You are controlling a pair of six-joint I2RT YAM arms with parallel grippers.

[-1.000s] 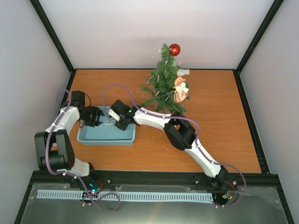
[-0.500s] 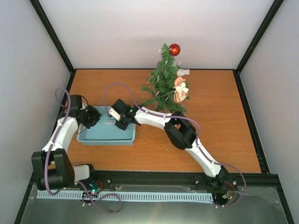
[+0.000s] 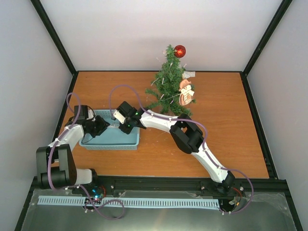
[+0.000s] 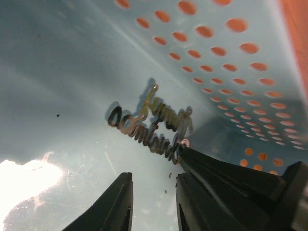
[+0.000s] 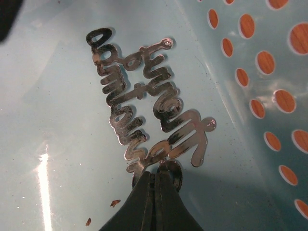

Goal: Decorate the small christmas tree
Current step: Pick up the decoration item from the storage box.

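The right pincer (image 5: 155, 179) is closed, its tips touching the near edge of a silver script ornament (image 5: 166, 103) that lies flat in the blue basket (image 3: 110, 145); whether it pinches the ornament I cannot tell. The left pincer (image 4: 154, 179) is slightly open and empty, with the ornament just ahead of it. The small christmas tree (image 3: 168, 89) stands outside the basket, beyond both pincers and to their right, with a red ball (image 3: 179, 51) at its top

The left arm (image 3: 71, 135) and right arm (image 3: 156, 121) share white links, black joints, purple cables.
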